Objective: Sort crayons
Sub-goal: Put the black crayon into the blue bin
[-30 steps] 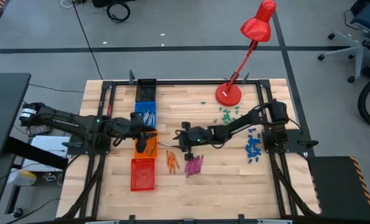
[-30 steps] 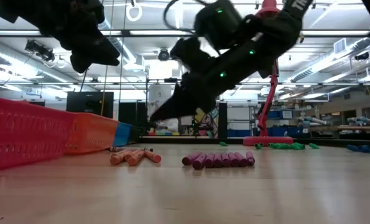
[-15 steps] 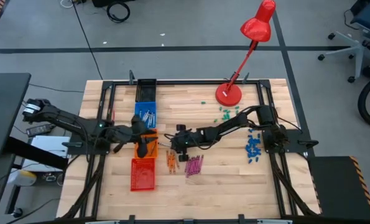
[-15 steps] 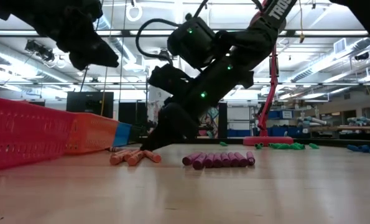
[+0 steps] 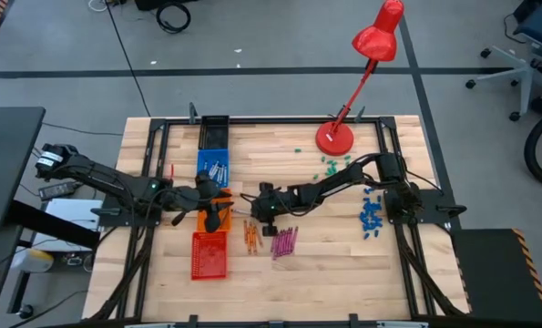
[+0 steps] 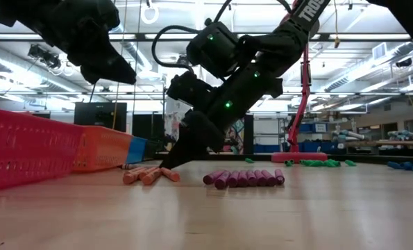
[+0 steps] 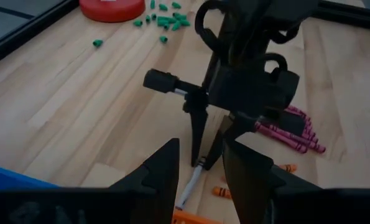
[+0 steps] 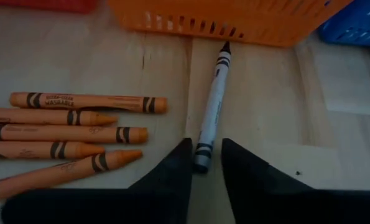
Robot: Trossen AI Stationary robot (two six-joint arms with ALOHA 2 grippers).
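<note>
Because the grey crayon (image 8: pixel 212 106) is light, stiff, waxy and prone to rolling, it wants a grip across its paper-wrapped end; it lies on the bench (image 8: pixel 265 124), tip at the orange bin (image 8: pixel 234 18), beside orange crayons (image 8: pixel 79 127). The right gripper (image 8: pixel 202 163) straddles that end with jaws narrowly parted, and the left gripper (image 7: pixel 200 168) hovers empty, jaws apart.

Your right gripper (image 5: pixel 252 211) sits just left of centre in the high view, its arm stretched in from the right edge, fingertips down at the tabletop and close together with a narrow gap. Your left gripper (image 5: pixel 218 219) hangs left of it, raised, fingers (image 7: pixel 163 177) parted.
</note>
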